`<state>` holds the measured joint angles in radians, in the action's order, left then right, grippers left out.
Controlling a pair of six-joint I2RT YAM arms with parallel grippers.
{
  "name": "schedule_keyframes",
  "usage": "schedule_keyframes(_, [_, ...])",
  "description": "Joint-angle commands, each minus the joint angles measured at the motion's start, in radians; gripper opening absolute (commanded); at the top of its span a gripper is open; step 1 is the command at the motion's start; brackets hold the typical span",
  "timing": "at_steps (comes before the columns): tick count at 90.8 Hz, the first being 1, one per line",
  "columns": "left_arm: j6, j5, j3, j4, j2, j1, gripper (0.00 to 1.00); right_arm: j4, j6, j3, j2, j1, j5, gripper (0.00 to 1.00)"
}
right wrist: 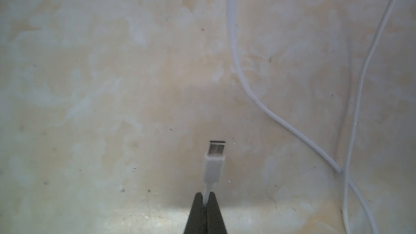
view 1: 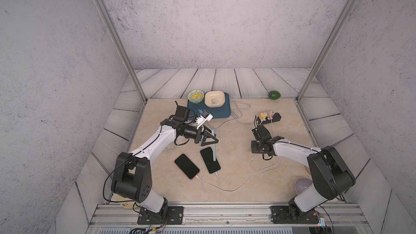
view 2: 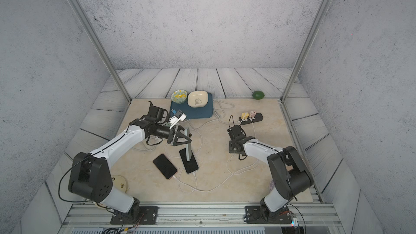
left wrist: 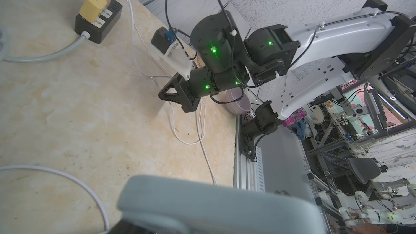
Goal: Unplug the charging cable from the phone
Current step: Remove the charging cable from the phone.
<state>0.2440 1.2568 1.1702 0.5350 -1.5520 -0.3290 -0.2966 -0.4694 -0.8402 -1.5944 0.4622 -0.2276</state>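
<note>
My left gripper (view 1: 212, 140) is shut on a grey phone (view 1: 214, 145), which it holds on edge above the table in both top views. The phone's grey rim (left wrist: 213, 203) fills the near part of the left wrist view. My right gripper (right wrist: 205, 201) is shut on the white charging cable just behind its plug (right wrist: 215, 163). The plug is bare and free, and it points at the table close below. In a top view the right gripper (view 1: 254, 148) sits well to the right of the held phone.
Two black phones (view 1: 186, 166) (view 1: 210, 160) lie flat with white cables plugged in. Loose cable loops (view 1: 225, 190) cross the table. A power strip (view 1: 270, 118) carries chargers. A blue tray (view 1: 221, 112) at the back holds two dishes. A purple bowl (view 1: 302, 185) is near the right arm.
</note>
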Motion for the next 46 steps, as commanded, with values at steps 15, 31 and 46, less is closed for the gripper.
schedule_keyframes(15, [0.062, 0.076, 0.049, 0.058, 0.011, 0.005, 0.0, -0.071, -0.003, -0.041, -0.002, -0.019, -0.003, 0.19])
schedule_keyframes(31, [0.136, 0.093, 0.064, 0.126, 0.009, 0.005, 0.0, -0.061, 0.044, -0.051, 0.055, -0.023, 0.044, 0.41])
schedule_keyframes(46, [0.205, 0.105, 0.066, 0.173, 0.015, 0.004, 0.0, -0.001, 0.155, -0.045, 0.143, -0.025, 0.218, 0.53])
